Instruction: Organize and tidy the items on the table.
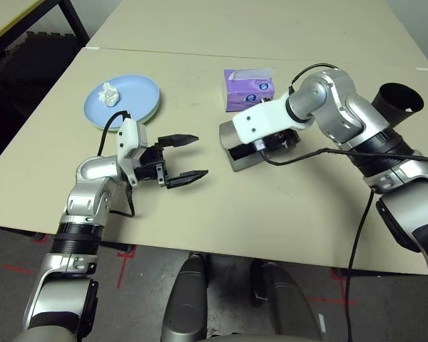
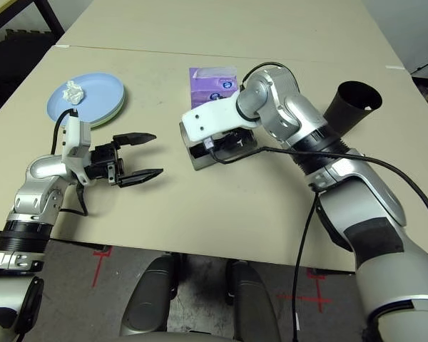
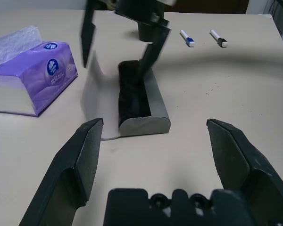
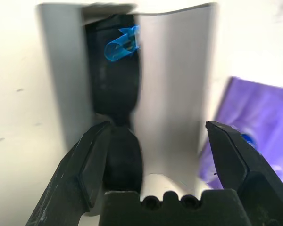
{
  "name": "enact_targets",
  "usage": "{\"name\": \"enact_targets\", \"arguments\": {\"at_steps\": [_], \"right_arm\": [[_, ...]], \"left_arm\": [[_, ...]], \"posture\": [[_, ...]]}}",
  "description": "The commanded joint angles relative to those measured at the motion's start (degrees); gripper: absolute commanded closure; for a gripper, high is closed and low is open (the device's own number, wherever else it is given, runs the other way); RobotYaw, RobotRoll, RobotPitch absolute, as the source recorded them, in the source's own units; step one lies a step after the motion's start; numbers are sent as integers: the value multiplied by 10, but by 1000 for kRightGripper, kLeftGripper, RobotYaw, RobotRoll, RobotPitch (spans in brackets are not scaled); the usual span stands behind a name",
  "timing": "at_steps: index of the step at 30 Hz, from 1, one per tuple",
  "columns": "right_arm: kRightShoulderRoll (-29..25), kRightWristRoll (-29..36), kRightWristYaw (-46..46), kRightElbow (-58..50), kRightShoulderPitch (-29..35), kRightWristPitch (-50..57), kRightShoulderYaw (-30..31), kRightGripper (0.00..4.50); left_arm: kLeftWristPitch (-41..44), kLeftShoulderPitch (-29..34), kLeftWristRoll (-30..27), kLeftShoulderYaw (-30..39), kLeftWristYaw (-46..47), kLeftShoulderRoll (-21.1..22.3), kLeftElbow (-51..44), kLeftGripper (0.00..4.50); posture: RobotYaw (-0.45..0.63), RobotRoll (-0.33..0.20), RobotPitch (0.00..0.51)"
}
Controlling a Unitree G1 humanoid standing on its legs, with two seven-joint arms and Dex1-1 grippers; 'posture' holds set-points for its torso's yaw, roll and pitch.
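Observation:
The grey glasses case (image 3: pixel 153 101) lies open mid-table with the black sunglasses (image 3: pixel 131 94) inside it. My right gripper (image 4: pixel 155 141) hangs open just over the case, holding nothing. My left gripper (image 1: pixel 184 158) is open and empty above bare table, to the left of the case and pointing at it. The purple tissue box (image 1: pixel 250 88) sits just behind the case. At far left a crumpled white tissue wad (image 1: pixel 110 92) rests on the light blue plate (image 1: pixel 132 96), which is stacked on the pale green plate (image 1: pixel 154 111). A blue-white pen and a black-white pen lie beyond the case. The black cup (image 1: pixel 398 104) stands upright at far right.
The beige table (image 1: pixel 292 206) has free room in front of the case and between my arms. A cable runs from my right forearm (image 1: pixel 342 117) down over the table. A second table (image 1: pixel 271 21) adjoins behind. A dark frame (image 1: pixel 28 50) stands off the left edge.

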Motion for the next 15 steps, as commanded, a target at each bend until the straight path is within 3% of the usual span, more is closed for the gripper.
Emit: {"name": "enact_targets", "arguments": {"at_steps": [1,7,11,15], "right_arm": [[2,14,-9,13,-11,-4,-13,25],[-6,51,8,3,-22,19,-41,25],[-11,137,33,-9,-7,75,-109,25],[-17,224,35,-57,52,143,-175,25]], "left_arm": [[-5,3,3,-4,-4,1,1,0],[-4,-1,3,-3,-4,3,4,0],[-6,-3,3,-1,-4,4,8,0],[-6,-4,3,-1,-4,3,10,0]], "posture": [[279,0,200],[274,0,198],[265,0,199],[242,0,201]]}}
